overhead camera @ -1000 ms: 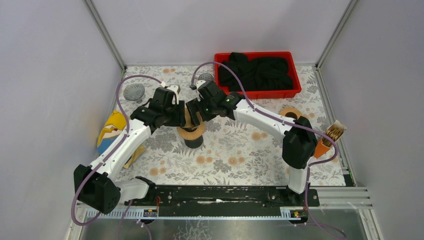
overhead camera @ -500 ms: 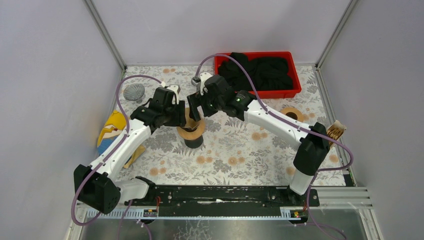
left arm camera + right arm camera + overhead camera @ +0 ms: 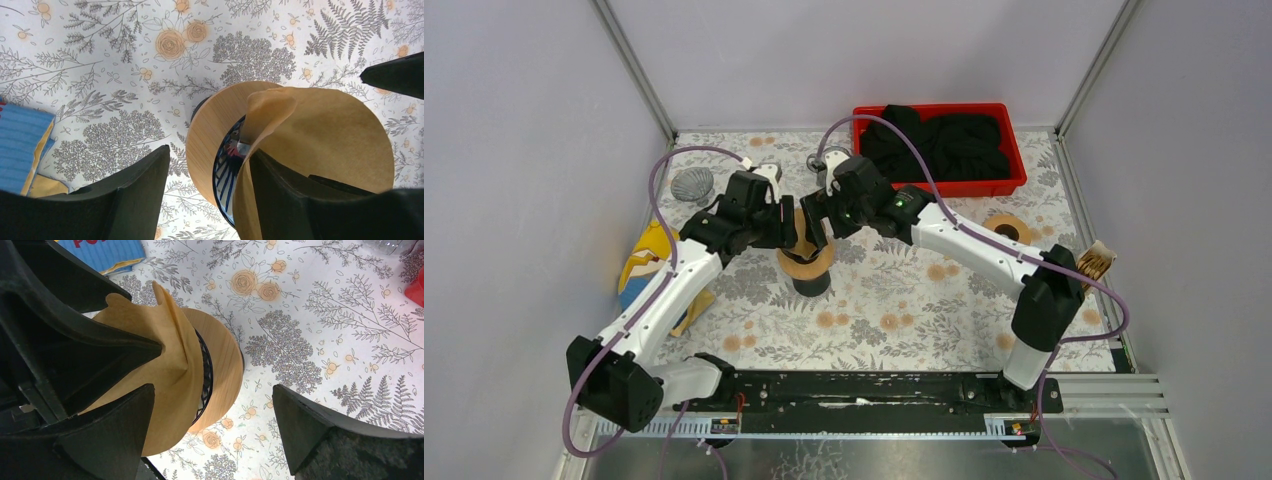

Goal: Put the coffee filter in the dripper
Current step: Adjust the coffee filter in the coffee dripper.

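The dripper (image 3: 805, 264) has a wooden collar on a black base and stands mid-table. The brown paper coffee filter (image 3: 802, 234) sits folded and crumpled in its cone and sticks up toward the left. In the left wrist view the filter (image 3: 320, 135) leans against my right-hand finger (image 3: 300, 200), above the dripper's collar (image 3: 212, 125). My left gripper (image 3: 210, 150) is open, not clamped on it. My right gripper (image 3: 214, 387) is open and empty over the dripper (image 3: 225, 360), next to the filter (image 3: 165, 365). Both grippers hover close together over the dripper in the top view.
A red bin (image 3: 944, 186) of black cloth stands at the back right. A blue and yellow packet (image 3: 646, 262) lies at the left, a grey shell-shaped item (image 3: 692, 184) behind it. A wooden ring (image 3: 1004, 226) and an orange holder (image 3: 1079, 275) are at the right.
The right arm stretched out, its elbow swinging right, and its gripper rose slightly over the dripper. The left gripper shifted only a little. The filter stays in the dripper.
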`<state>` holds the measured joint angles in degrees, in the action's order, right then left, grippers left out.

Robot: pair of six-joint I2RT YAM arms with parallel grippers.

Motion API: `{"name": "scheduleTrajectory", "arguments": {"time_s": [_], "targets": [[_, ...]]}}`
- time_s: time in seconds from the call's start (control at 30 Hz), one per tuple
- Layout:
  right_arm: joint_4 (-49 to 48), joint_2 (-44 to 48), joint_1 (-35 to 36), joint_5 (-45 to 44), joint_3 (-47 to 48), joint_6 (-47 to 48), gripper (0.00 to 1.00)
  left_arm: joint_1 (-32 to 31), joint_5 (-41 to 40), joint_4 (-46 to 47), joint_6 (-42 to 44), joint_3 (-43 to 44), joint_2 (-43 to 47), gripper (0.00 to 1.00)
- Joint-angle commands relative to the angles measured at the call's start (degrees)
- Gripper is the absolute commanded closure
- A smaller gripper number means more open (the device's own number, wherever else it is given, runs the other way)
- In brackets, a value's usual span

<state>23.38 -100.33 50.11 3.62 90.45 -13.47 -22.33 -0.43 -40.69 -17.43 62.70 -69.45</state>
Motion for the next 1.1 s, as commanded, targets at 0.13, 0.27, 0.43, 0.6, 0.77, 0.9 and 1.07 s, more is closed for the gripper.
{"name": "scheduleTrajectory", "arguments": {"time_s": [0.13,0.27,0.43,0.6,0.77,0.9,1.07], "targets": [[-2.62,4.27,0.41,-0.43,1.08,0.52,0.05,0.07,-0.1,1.11,-0.63,2.28,1.89,0.32],[-1.93,3.43,0.42,-0.68,1.77,0.73,0.05,0.09,0.11,0.67,-0.67,2.18,2.43,0.31],[-1.28,2.54,0.37,-2.77,1.48,0.8,0.05,0.08,0.21,0.56,-1.0,1.86,4.11,0.31],[-0.07,1.05,0.42,-4.41,2.23,0.82,0.06,0.09,0.24,0.58,-1.76,1.75,5.32,0.32],[0.48,0.04,0.39,-4.71,2.62,0.96,0.06,0.13,-1.18,0.61,-1.99,0.5,5.49,0.39],[0.87,-0.6,0.34,-4.88,2.78,1.05,0.06,0.09,-1.85,0.08,-2.07,-0.96,4.83,0.45],[0.9,-1.29,0.42,-5.58,2.37,1.17,0.06,0.08,-2.88,0.17,-2.06,-2.29,4.67,0.47]]}}
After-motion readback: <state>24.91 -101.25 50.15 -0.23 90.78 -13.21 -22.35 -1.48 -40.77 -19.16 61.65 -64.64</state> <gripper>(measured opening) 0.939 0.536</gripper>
